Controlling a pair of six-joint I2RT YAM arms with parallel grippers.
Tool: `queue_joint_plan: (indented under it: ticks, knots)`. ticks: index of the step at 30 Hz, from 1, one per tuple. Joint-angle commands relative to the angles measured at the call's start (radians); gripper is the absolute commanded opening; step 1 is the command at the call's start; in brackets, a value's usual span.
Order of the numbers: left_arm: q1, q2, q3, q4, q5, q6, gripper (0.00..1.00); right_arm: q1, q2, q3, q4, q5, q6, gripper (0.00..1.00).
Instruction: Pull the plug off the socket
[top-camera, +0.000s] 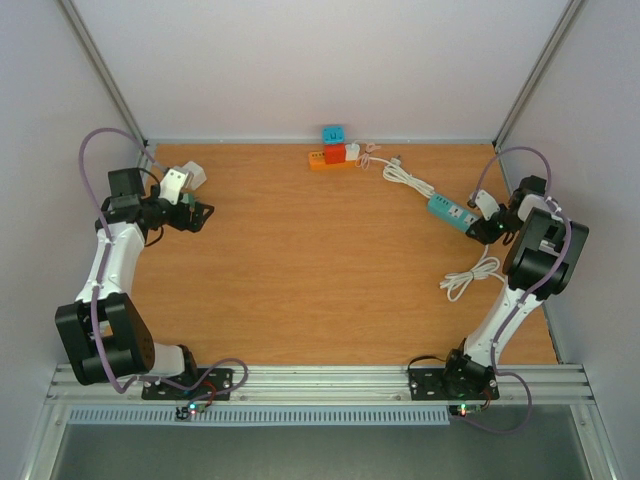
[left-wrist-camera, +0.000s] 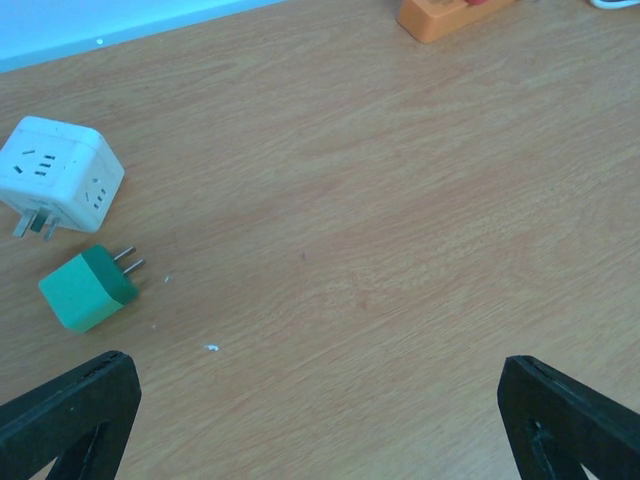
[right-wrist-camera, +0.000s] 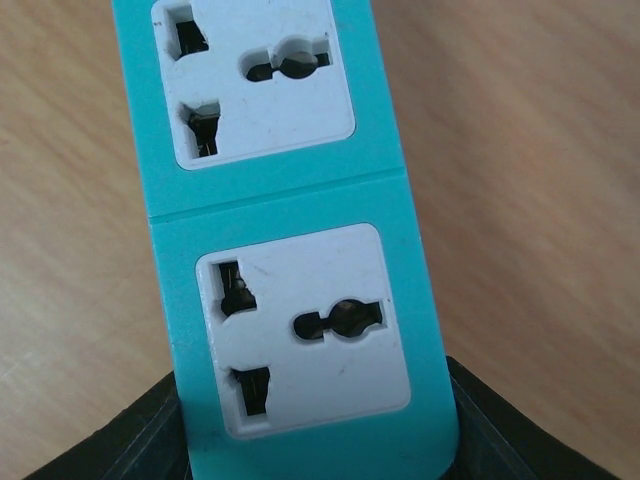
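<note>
The right gripper has its jaws pinching the near end of the teal power strip; the sockets seen there are empty. The left gripper has its jaws spread over the surface, near a loose green plug and a white cube adapter. At the far edge a red plug sits in the orange strip, likely the next target. A white cable trails just right of it.

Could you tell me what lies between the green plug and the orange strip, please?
Nothing: the left wrist view shows only bare table between the green plug and the orange strip.
</note>
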Motion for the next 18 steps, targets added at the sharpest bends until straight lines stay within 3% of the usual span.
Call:
queue_joint_plan:
  ticks: [1, 14, 18]
  knots:
    - [-0.003, -0.013, 0.047, -0.015, -0.038, 0.011, 1.0, 0.001, 0.038, 0.106, -0.012, -0.015, 0.03, 0.39]
    - [-0.003, -0.004, 0.045, 0.034, -0.081, -0.034, 1.0, -0.089, 0.143, 0.229, -0.023, 0.018, 0.065, 0.38]
    - [-0.003, 0.009, 0.041, 0.065, -0.07, -0.058, 1.0, -0.093, 0.134, 0.221, -0.001, -0.032, 0.168, 0.38]
